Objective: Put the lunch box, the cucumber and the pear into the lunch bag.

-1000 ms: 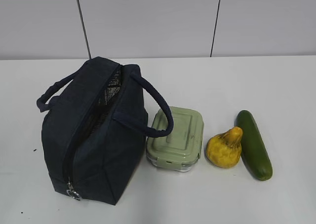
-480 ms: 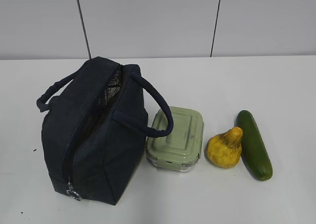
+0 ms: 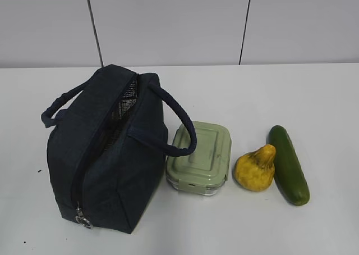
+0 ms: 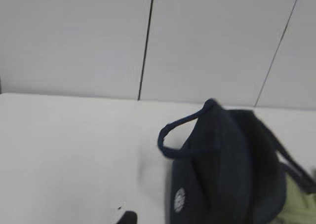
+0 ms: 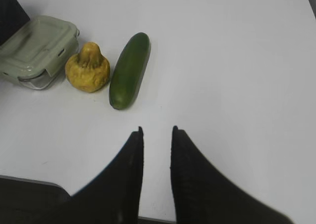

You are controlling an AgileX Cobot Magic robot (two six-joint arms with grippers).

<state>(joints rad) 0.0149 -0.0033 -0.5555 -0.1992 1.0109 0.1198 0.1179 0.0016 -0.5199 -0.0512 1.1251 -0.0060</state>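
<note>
The dark navy lunch bag [image 3: 106, 154] stands at the left of the table, its top zipper parted so the silvery lining shows. Against its right side sits the lunch box [image 3: 201, 156] with a sage-green lid, then the yellow pear [image 3: 255, 169], then the dark green cucumber [image 3: 288, 164]. No gripper shows in the exterior view. My right gripper [image 5: 157, 130] hovers open and empty over bare table, short of the cucumber [image 5: 129, 70], pear [image 5: 88, 68] and lunch box [image 5: 37, 51]. In the left wrist view, only one dark fingertip [image 4: 127, 218] shows, left of the lunch bag [image 4: 227, 174].
One bag handle [image 3: 182, 126] droops over the lunch box's left side. A metal ring pull [image 3: 84, 220] hangs at the bag's front bottom end. A grey panelled wall [image 3: 179, 24] rises behind the white table [image 3: 314, 98].
</note>
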